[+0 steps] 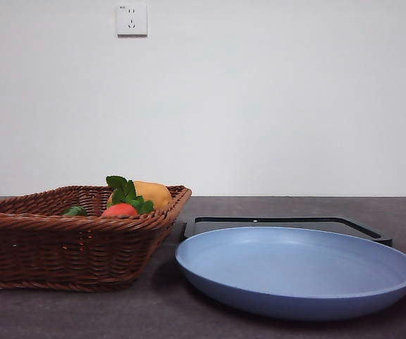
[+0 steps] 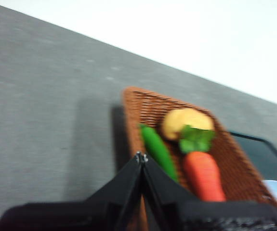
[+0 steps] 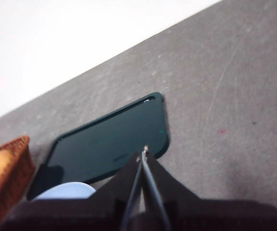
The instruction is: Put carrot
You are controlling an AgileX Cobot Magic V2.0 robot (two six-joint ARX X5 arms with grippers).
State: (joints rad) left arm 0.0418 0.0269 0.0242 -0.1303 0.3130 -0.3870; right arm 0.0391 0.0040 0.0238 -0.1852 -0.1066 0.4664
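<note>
My left hand (image 2: 141, 157) hangs clenched and empty short of the basket (image 2: 143, 108) with the carrot (image 2: 203, 175); my right hand (image 3: 143, 153), clenched too, hovers short of the black tray (image 3: 109, 139).

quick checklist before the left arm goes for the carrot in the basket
1. Carrot visible and uncovered in the basket: ok.
2. Left tool open for a grasp: not ok, jaws shut, short of the basket.
3. Room beside the carrot: cannot tell; potato sits against its leaves, green vegetable lies alongside.
4. Blue plate bare: ok.
5. Right tool out of the way: ok, shut short of the black tray.
</note>
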